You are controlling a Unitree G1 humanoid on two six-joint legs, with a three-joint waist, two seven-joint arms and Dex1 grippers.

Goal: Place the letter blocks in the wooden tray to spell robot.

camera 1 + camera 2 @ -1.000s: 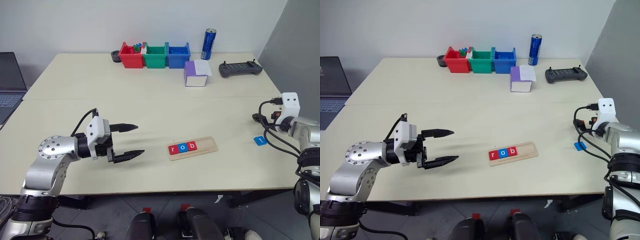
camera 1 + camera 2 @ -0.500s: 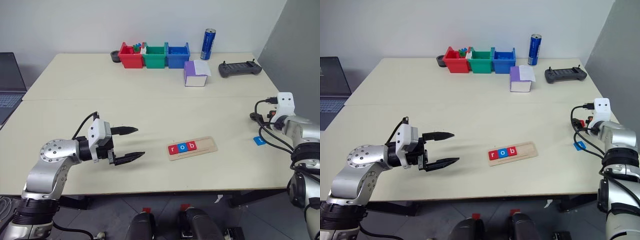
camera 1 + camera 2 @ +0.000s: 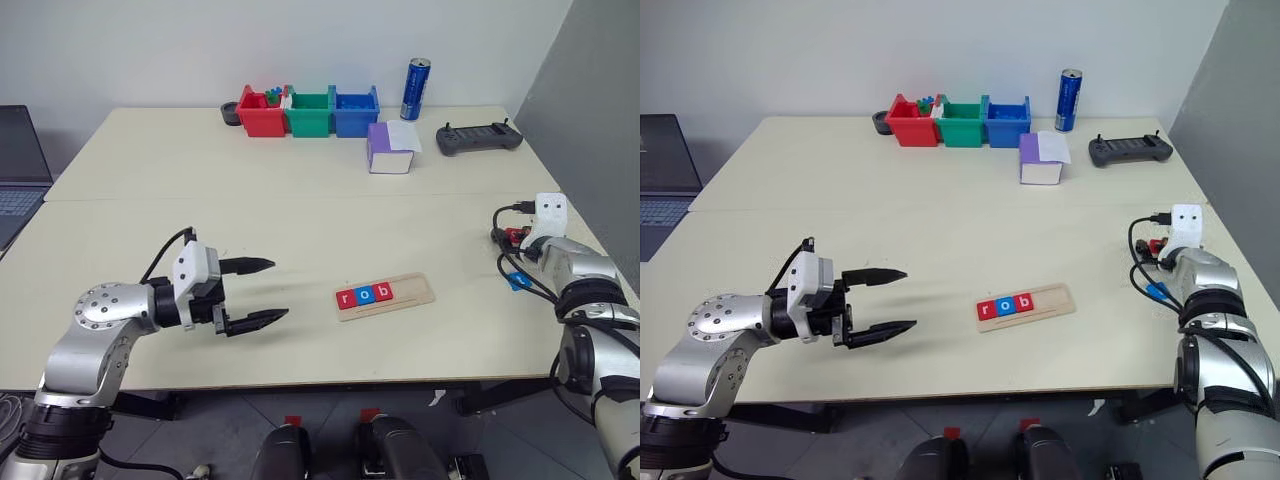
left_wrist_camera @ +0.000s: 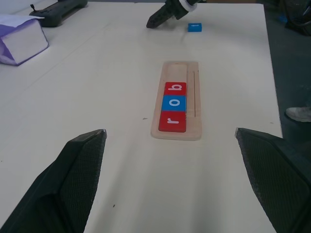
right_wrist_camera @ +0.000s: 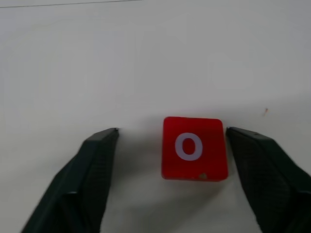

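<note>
Left gripper [image 3: 256, 292] hovers released above the desk's [image 3: 300, 220] near edge. Right gripper [image 5: 172, 145], jaws apart, straddles the red "o" block [image 5: 195, 148] near the right edge, beside a blue block [image 4: 195, 27]. Wooden tray [image 3: 412, 293] holds "r", "o", "b" blocks [image 3: 364, 295]. Coloured bins [image 3: 310, 110] line the far edge.

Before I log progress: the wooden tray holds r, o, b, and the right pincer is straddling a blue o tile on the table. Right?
Not quite. The wooden tray does hold r, o, b, but the o tile between the fingers of the right pincer is red, not blue, as the right wrist view shows. It lies flat on the table, not yet gripped.
</note>
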